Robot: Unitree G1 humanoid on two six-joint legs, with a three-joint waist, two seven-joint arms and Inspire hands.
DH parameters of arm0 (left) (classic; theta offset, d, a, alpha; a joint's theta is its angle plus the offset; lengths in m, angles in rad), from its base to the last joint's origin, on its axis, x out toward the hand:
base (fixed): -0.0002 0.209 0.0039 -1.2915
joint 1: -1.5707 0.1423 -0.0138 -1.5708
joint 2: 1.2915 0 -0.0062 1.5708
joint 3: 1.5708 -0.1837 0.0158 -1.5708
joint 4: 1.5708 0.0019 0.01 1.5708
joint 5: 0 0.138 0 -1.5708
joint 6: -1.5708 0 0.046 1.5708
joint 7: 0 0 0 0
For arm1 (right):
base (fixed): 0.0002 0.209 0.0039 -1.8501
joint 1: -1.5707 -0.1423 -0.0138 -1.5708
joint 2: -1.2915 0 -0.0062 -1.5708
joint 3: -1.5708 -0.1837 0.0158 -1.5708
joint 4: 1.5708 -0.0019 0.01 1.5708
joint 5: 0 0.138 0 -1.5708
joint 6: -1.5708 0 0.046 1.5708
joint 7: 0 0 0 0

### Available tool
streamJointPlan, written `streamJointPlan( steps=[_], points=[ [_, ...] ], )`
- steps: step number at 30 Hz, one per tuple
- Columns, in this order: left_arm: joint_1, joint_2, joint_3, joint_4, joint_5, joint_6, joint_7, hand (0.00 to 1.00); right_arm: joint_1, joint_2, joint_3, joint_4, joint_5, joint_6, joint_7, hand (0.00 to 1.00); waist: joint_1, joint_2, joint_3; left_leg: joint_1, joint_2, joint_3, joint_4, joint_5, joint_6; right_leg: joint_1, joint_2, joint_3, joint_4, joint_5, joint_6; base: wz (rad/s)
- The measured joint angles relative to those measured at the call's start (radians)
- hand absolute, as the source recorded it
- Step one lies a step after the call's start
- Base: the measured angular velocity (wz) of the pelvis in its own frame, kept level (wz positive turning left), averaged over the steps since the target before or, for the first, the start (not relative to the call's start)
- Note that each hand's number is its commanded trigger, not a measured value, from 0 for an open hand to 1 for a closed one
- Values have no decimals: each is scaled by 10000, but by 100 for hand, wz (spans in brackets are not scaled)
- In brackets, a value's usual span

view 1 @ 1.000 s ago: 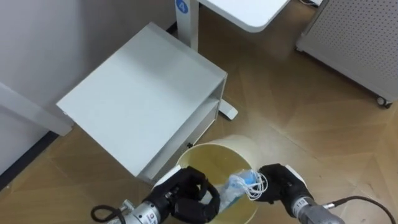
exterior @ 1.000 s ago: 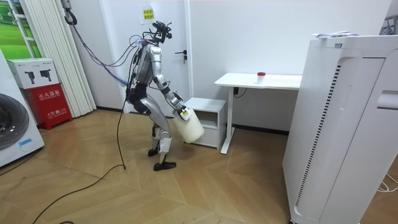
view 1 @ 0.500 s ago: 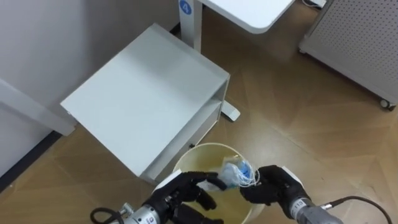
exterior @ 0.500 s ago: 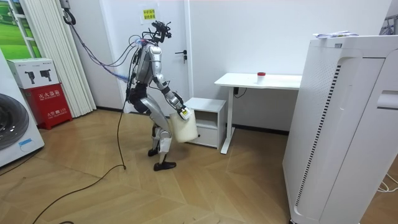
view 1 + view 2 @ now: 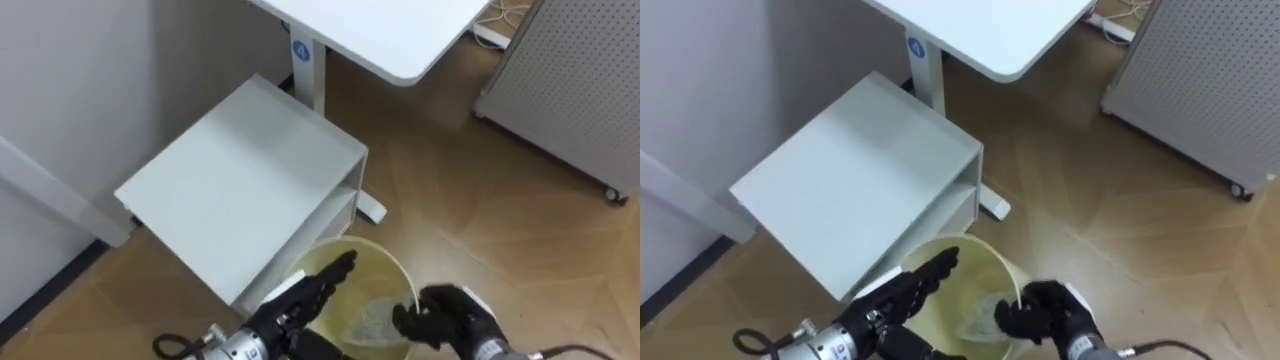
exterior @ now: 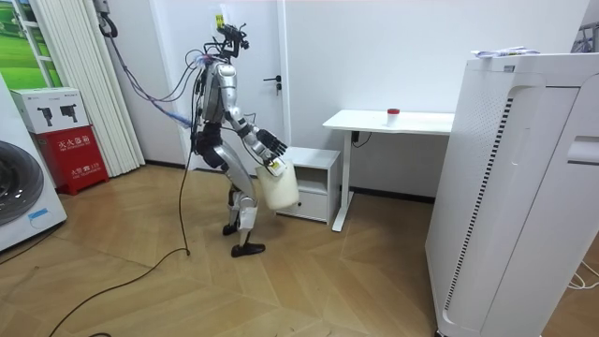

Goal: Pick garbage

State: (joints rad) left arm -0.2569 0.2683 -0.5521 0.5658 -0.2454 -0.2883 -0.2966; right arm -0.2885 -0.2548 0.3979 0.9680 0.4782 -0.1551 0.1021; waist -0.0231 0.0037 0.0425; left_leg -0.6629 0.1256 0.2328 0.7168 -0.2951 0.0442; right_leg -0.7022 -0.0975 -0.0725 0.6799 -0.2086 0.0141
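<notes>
A cream round bin hangs in front of me above the wooden floor. Pale crumpled garbage with a bit of blue lies inside it. My left hand stretches over the bin's near rim, open, with straight fingers and nothing in it. On the bin's right side, my right hand has its dark fingers curled over the rim. In the room view I stand beside a low white cabinet with the bin at hip height and my left hand held out above it.
The low white cabinet stands just beyond the bin, with a white desk and its leg's foot behind. A perforated panel on wheels is at the far right. A tall white appliance fills the room view's right.
My left hand went from curled on the garbage to open. The garbage dropped from the rim down into the bin. The view has tipped up a little.
</notes>
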Motion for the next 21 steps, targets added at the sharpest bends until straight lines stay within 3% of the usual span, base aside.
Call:
streamJointPlan(
  steps=[4, 7, 10, 12, 13, 14, 16, 18, 19, 21],
  points=[
    [154, 100, 15, -73, 5, 3, -130, 0, 303, -88, -75, -9, 43, 0, 199, 100, -6, 44, -13, 650, -13, 120, -407, 15, -23, 579, 41, 36, -397, 60, 33, -9],
    [362, 377, 129, -564, -15, 8, -345, 0, 534, -173, -349, -23, 354, 0, 396, 100, 10, 69, -29, 1213, 15, 227, -693, 3, -88, 1073, 142, 130, -715, 85, 43, -13],
    [816, 535, 717, -1486, -7, 13, -517, 0, 884, -299, -884, -333, 328, 0, 640, 100, -22, 69, -34, 1917, 11, 398, -958, -59, -176, 1572, 177, 167, -940, 86, 41, -26],
    [1658, 644, 1572, -2774, 8, 72, -680, 0, 1507, -431, -1568, -1099, 320, -15, 787, 100, 44, 106, -60, 2598, -4, 397, -1151, -189, -325, 2008, 330, 251, -1215, 130, -4, -67],
    [2152, 708, 2053, -3446, 0, 88, -687, 0, 1866, -579, -1690, -1566, 295, -19, 838, 100, 78, 111, -117, 3015, -16, 361, -1357, -257, -429, 2262, 477, 425, -1389, 185, -28, -82],
    [2349, 727, 2284, -3717, -2, 90, -684, 0, 2090, -662, -1759, -1889, 296, -19, 841, 100, 89, 114, -120, 3255, -49, 304, -1479, -279, -469, 2394, 551, 555, -1465, 208, -37, -89],
    [2975, 681, 3256, -4728, -5, 196, -613, 0, 2748, -771, -2067, -3023, 256, -55, 828, 100, 123, 164, -207, 4019, -343, -436, -2025, -355, -603, 2842, 859, 1119, -1753, 318, -75, -101],
    [3280, 584, 3802, -5416, -41, 199, -549, 0, 3039, -758, -2184, -3668, 241, -63, 830, 100, 124, 212, -244, 4631, -374, -570, -2463, -369, -657, 3190, 1029, 1296, -2063, 490, -117, -92],
    [3308, 538, 3934, -5575, -59, 197, -549, 0, 3115, -737, -2236, -3785, 240, -68, 835, 100, 97, 228, -256, 4831, -373, -599, -2591, -364, -666, 3349, 1063, 1302, -2173, 524, -125, -68],
    [3280, 452, 4131, -5993, -230, 169, -533, 0, 3319, -689, -2250, -3868, 275, -77, 823, 100, -48, 261, -310, 5554, -460, -1061, -3117, -343, -700, 3987, 1188, 1487, -2515, 563, -130, -39]
  ],
)
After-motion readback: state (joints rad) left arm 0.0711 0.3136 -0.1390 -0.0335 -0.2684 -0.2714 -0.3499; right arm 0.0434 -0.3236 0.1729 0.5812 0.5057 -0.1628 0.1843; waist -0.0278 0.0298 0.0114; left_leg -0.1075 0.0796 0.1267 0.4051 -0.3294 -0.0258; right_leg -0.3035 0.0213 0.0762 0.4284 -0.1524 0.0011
